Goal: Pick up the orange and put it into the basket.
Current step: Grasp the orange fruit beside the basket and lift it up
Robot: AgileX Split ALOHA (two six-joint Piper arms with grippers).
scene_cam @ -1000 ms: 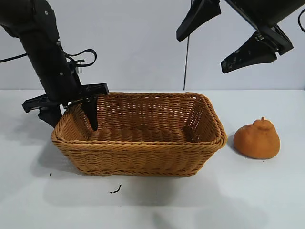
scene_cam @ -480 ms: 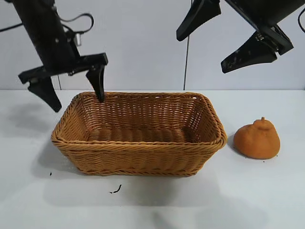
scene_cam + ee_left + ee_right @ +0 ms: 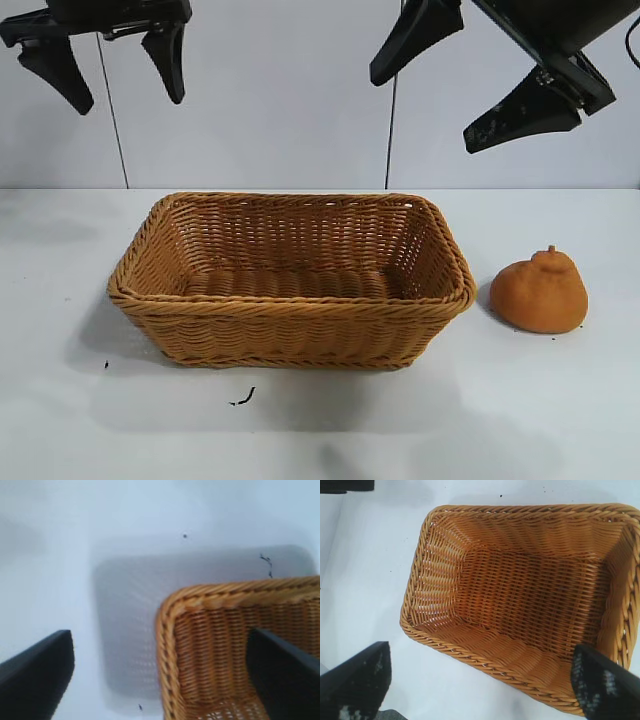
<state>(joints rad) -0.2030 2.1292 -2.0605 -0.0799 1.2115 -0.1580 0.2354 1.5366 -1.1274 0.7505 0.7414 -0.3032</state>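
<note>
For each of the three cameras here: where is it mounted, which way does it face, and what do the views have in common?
Exterior view: level, facing the arms across the table; shows the basket, the orange, open left gripper and right gripper high up.
Left wrist view: looks down at a basket corner between its own fingers.
Right wrist view: looks down into the empty basket; its fingers frame it.
Shared: all three show the basket.

Tan woven basket (image 3: 290,300), matte orange-brown orange (image 3: 540,295)
</note>
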